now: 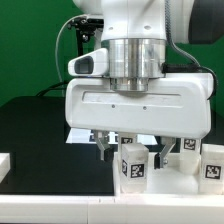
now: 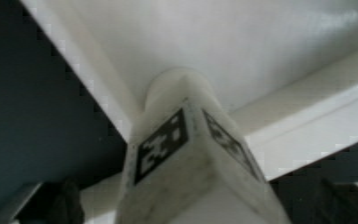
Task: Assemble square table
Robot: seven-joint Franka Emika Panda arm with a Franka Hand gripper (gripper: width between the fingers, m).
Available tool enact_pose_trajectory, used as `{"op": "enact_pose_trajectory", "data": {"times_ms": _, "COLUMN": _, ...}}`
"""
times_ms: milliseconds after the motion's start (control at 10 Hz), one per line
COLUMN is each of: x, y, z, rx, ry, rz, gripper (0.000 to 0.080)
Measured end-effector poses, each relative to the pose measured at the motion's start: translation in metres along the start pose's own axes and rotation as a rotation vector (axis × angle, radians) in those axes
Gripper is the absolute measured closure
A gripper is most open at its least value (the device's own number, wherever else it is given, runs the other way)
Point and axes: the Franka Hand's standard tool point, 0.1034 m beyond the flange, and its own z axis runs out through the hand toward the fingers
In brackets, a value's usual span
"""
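Note:
My gripper point(image 1: 134, 152) hangs open over the white tabletop point(image 1: 160, 200) at the front right of the exterior view. Its dark fingers point(image 1: 103, 149) straddle an upright white leg point(image 1: 135, 166) bearing a black-and-white tag. A gap shows between finger and leg, so nothing is gripped. In the wrist view the same leg point(image 2: 185, 150) rises between the dark fingertips point(image 2: 51, 203), with the tabletop's raised rim point(image 2: 309, 120) running behind it. Two more tagged legs point(image 1: 211, 166) point(image 1: 186, 146) stand toward the exterior view's right.
The black table surface point(image 1: 40, 125) spreads to the exterior view's left. A white block point(image 1: 4, 166) sits at the left edge. A flat white sheet, apparently the marker board point(image 1: 78, 134), lies behind the gripper. A green wall point(image 1: 30, 45) backs the scene.

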Motion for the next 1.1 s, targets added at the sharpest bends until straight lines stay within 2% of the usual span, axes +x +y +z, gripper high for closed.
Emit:
{"op": "enact_pose_trajectory", "data": {"times_ms": 200, "x": 0.0, "y": 0.0026, "z": 0.0013, "rx": -0.011, "ry": 0.016, "rz": -0.378, "gripper": 0.015}}
{"op": "enact_pose_trajectory", "data": {"times_ms": 400, "x": 0.0003, "y": 0.004, "z": 0.0019, "rx": -0.015, "ry": 0.015, "rz": -0.363, "gripper": 0.017}}
{"op": "enact_pose_trajectory", "data": {"times_ms": 500, "x": 0.0002, "y": 0.0042, "z": 0.0022, "rx": -0.015, "ry": 0.015, "rz": -0.329, "gripper": 0.0301}}
{"op": "enact_pose_trajectory", "data": {"times_ms": 600, "x": 0.0001, "y": 0.0042, "z": 0.0023, "rx": -0.016, "ry": 0.014, "rz": -0.309, "gripper": 0.0301}}
{"op": "enact_pose_trajectory", "data": {"times_ms": 700, "x": -0.0001, "y": 0.0042, "z": 0.0026, "rx": -0.015, "ry": 0.014, "rz": -0.258, "gripper": 0.0514}}
{"op": "enact_pose_trajectory", "data": {"times_ms": 1000, "x": 0.0003, "y": 0.0055, "z": 0.0031, "rx": -0.016, "ry": 0.016, "rz": -0.069, "gripper": 0.0515}}
{"op": "enact_pose_trajectory", "data": {"times_ms": 1100, "x": 0.0013, "y": 0.0058, "z": 0.0036, "rx": -0.02, "ry": 0.022, "rz": 0.077, "gripper": 0.0515}}
